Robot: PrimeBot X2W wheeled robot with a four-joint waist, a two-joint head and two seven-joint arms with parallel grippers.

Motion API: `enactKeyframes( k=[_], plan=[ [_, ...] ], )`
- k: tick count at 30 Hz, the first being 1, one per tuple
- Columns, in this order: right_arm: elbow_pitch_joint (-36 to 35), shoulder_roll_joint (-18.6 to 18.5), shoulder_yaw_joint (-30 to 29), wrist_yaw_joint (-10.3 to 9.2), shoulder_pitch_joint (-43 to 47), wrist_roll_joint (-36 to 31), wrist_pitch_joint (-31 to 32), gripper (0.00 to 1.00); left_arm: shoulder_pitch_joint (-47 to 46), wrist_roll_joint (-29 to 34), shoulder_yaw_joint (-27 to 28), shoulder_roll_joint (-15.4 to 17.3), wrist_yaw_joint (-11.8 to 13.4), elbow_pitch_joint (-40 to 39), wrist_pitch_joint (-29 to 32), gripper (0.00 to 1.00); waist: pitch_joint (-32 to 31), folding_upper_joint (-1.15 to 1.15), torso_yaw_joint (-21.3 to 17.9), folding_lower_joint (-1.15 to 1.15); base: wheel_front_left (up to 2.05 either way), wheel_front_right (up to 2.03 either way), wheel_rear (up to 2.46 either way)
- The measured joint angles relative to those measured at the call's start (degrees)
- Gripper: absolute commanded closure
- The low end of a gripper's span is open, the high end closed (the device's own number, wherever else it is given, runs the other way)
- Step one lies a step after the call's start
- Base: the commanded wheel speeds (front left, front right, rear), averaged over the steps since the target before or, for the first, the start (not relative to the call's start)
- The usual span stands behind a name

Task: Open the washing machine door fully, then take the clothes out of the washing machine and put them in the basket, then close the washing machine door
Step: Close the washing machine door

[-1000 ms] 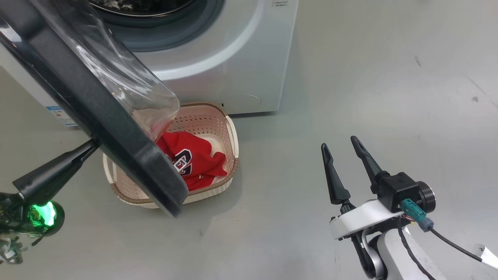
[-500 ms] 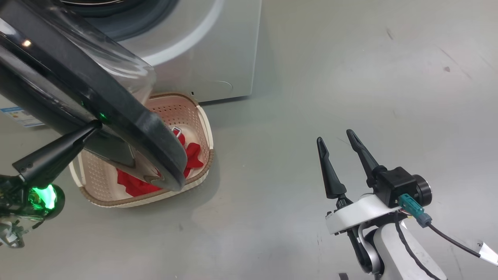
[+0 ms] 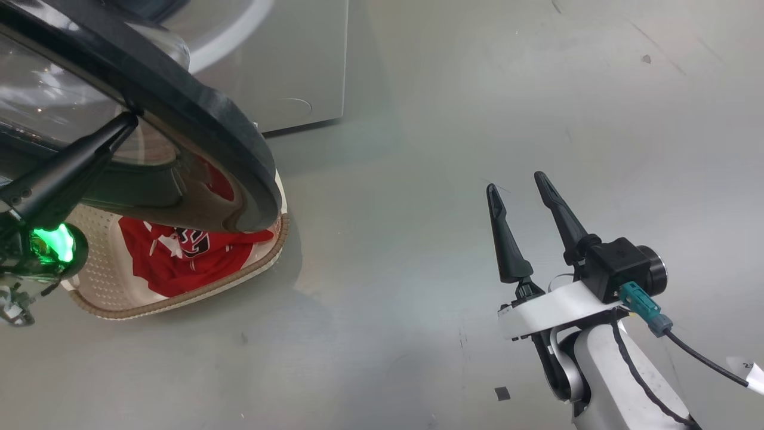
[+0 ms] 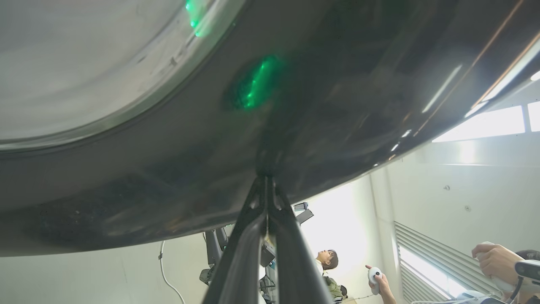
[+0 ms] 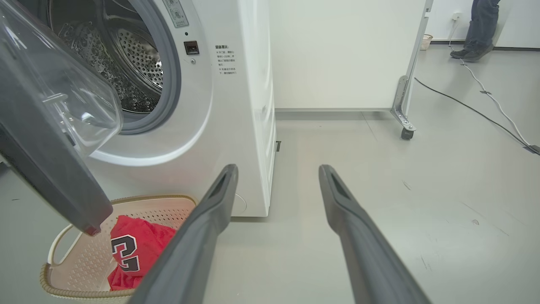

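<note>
The washing machine door (image 3: 197, 113) stands partly open, its black frame hanging over the basket (image 3: 179, 298). My left gripper (image 3: 128, 116) is shut, and its tip (image 4: 265, 177) presses on the door's glossy outer face (image 4: 295, 105). Red clothes (image 3: 173, 263) with a dark number lie in the cream basket. My right gripper (image 3: 515, 182) hangs open over bare floor to the right, holding nothing. From the right wrist I see that gripper (image 5: 278, 169), the washing machine (image 5: 236, 105) with its steel drum (image 5: 126, 63), the door (image 5: 50, 177), the basket (image 5: 147, 200) and the clothes (image 5: 135, 249).
A white partition on a castor (image 5: 405, 126) stands right of the machine, with cables (image 5: 485, 101) across the floor behind it and a person's legs (image 5: 476, 25) at the far back. Under the door, the left wrist view shows people holding controllers (image 4: 375, 278).
The head camera has turned, so the whole scene has slid left. My left gripper's tip has stayed on the door, which has swung round towards the machine and shows more of its outer face.
</note>
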Motion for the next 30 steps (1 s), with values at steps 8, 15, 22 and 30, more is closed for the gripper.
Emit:
enactKeyframes(
  k=[8, 15, 22, 30],
  plan=[
    [-1.24, 0.02, 0.2, -0.43, -1.31, 0.46, 0.0, 0.0, -6.11, 3.99, -1.75, -1.24, 0.03, 2.12, -3.09, 1.0, 2.93, 0.0, -1.93, 0.0, 0.0, 0.0, 0.0],
    [-1.77, 0.05, 0.42, -0.69, -2.22, 0.81, 0.0, 0.0, -11.0, 7.17, -2.88, -2.29, 0.03, 5.37, -5.68, 1.0, 4.77, 0.0, -3.45, 0.0, 0.0, 0.0, 0.0],
    [-1.99, 0.1, 1.74, -0.78, -3.37, 1.44, 0.0, 0.0, -15.98, 9.9, -3.45, -3.5, 0.48, 9.61, -8.43, 1.0, 6.21, 0.0, -5.12, 0.0, 0.0, 0.0, 0.0],
    [-1.99, 0.15, 3.2, -0.94, -4.37, 2.97, 0.0, 0.0, -21.2, 10.68, -3.32, -4.68, 0.77, 15.67, -11.29, 1.0, 7.39, 0.0, -7.28, 0.0, 0.0, 0.0, 0.0]
  ],
)
